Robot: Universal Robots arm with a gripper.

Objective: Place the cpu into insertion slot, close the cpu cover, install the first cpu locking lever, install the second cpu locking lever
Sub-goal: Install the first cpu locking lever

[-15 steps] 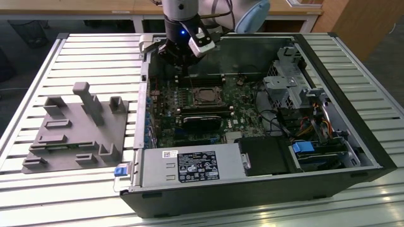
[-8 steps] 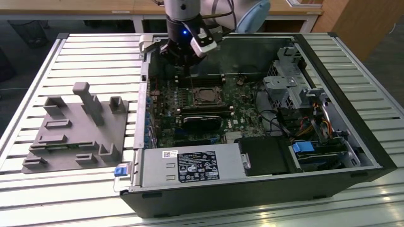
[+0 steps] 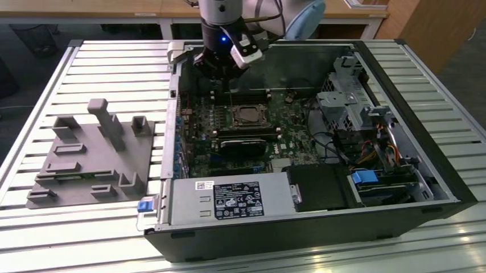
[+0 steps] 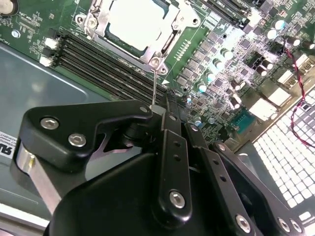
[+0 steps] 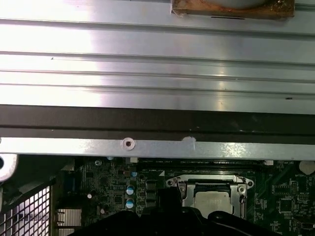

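The cpu (image 4: 134, 20) lies with its silvery top up in the insertion slot (image 3: 247, 118) on the green board. The cpu cover (image 4: 165, 46) lies flat around it as a metal frame. In the first wrist view the cpu (image 5: 212, 199) and the cover (image 5: 183, 189) show beyond the case wall. A thin wire locking lever (image 4: 154, 83) rises from the socket's corner into my gripper (image 4: 156, 110), whose black fingers are shut on its end. In the exterior view my gripper (image 3: 220, 85) hangs over the far part of the board, just behind the socket.
Long black memory slots (image 4: 106, 64) run beside the socket. A black heatsink block (image 3: 243, 147) sits on its near side. The case wall (image 5: 157, 123), a drive cage (image 3: 349, 105) and cables (image 3: 379, 151) crowd the exterior view's right. A grey fixture (image 3: 91, 153) lies left of the case.
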